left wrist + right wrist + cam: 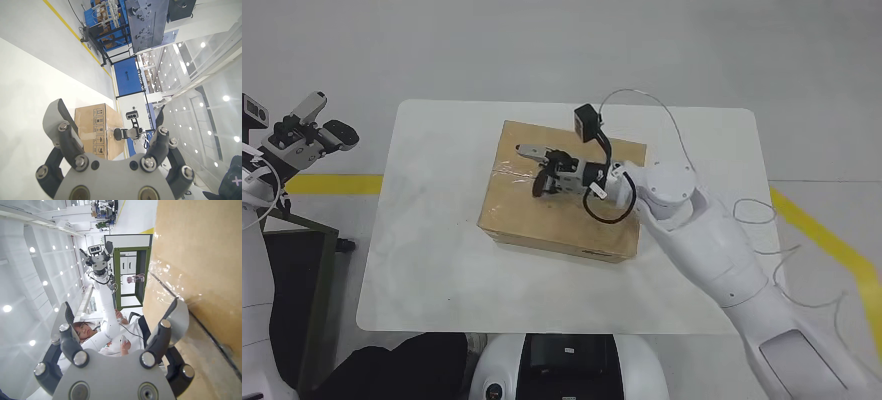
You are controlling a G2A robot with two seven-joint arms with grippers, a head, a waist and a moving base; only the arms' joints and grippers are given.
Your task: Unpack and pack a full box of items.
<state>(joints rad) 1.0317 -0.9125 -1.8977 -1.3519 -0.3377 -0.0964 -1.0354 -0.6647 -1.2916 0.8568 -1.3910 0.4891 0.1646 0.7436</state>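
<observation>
A closed brown cardboard box [562,205] stands in the middle of the white table [442,260], its top seam sealed with clear tape [164,289]. My right gripper [542,168] lies over the box top near its left end. It is open [122,311], with one fingertip [179,308] resting on the box top [198,256] at the taped seam and the other raised clear of it. My left gripper [327,118] hangs off the table's far left corner, open [111,113] and holding nothing. The box [100,130] lies well beyond it.
Bare table surface surrounds the box on all sides. A dark cabinet [292,290] stands on the floor left of the table, under the left arm. Yellow floor lines [332,184] run past both sides. A loose cable [662,105] loops above the right arm.
</observation>
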